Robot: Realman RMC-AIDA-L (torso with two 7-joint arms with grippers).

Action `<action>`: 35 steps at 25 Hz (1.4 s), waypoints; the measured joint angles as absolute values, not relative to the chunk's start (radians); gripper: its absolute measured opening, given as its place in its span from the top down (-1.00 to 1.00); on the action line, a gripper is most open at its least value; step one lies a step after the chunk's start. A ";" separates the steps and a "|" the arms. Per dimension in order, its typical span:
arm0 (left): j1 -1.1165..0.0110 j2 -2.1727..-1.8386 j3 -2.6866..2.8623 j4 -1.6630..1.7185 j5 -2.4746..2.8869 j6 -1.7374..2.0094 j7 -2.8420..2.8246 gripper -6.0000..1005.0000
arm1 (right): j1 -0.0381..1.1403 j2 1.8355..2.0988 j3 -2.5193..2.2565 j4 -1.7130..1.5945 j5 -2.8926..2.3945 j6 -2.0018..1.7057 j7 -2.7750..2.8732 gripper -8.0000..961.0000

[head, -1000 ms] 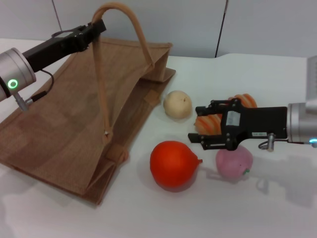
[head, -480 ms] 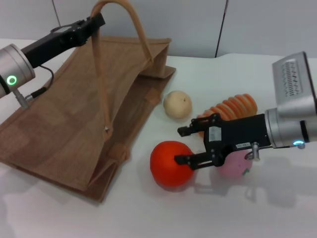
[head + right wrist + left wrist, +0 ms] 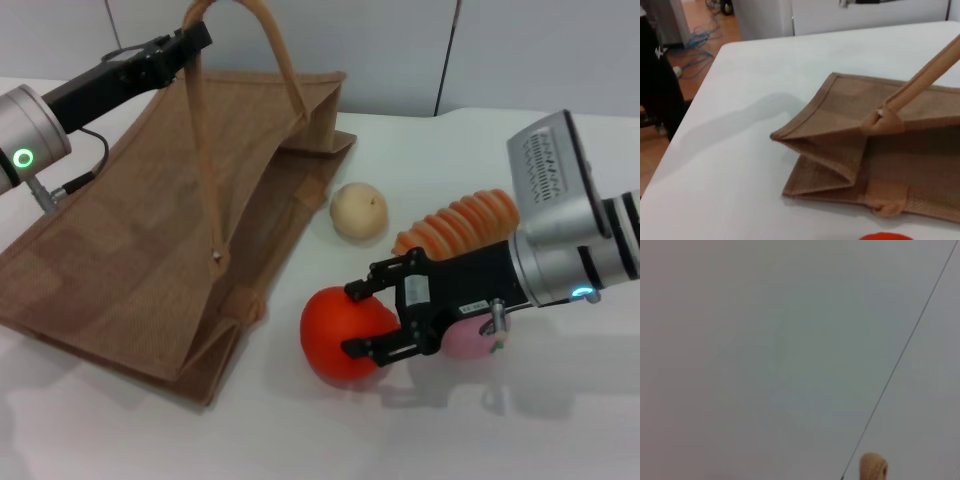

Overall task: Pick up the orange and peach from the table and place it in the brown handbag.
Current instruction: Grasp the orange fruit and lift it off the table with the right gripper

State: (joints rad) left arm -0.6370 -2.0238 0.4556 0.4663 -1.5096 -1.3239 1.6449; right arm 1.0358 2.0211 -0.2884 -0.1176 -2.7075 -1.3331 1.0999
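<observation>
Orange (image 3: 340, 335) is the anchor for all of this: it sits on the white worktop (image 3: 420, 440), just off the open mouth of the brown handbag (image 3: 150, 260). Right pincer (image 3: 366, 320) has its black fingers spread wide, one at the upper edge of the orange and one at the lower, so they bracket the side facing away from the bag; can't really tell if the tips are pressing the skin or only right at it. Peach (image 3: 470, 338) is just past the orange on the far side from the bag, mostly tucked under the right arm's black body, only its pink lower part showing. Beyond the orange, farther from the robot, there's a pale beige round fruit (image 3: 359, 210), and next to that, over toward the right arm, an orange-and-cream ridged roll (image 3: 465, 222) running under the wrist. Handbag lies tilted on its side with one loop handle (image 3: 200, 140) pulled up tall. Left pincer (image 3: 192, 42) is up at the top of that loop, well above and away from the orange, pinched on the handle. In the right wrist view only a red sliver of the orange (image 3: 886, 236) peeks in, with the bag's corner (image 3: 840, 145) close behind it. Left wrist view mostly shows blank wall plus the tan tip of the handle (image 3: 873, 467).
</observation>
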 joint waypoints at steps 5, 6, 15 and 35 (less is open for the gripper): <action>-0.638 -2.023 0.456 0.466 -1.511 -1.324 1.644 0.75 | 1.053 2.021 -0.320 -0.094 -2.707 -1.286 1.125 -0.46; -0.638 -2.023 0.456 0.466 -1.511 -1.324 1.644 0.75 | 1.058 2.021 -0.328 -0.089 -2.707 -1.267 1.142 -0.45; -0.639 -2.023 0.456 0.466 -1.511 -1.324 1.644 0.75 | 1.068 2.022 -0.342 -0.064 -2.706 -1.195 1.179 -0.41; -0.630 -2.023 0.456 0.466 -1.511 -1.330 1.646 0.75 | 1.061 2.022 -0.341 -0.066 -2.702 -1.207 1.148 0.22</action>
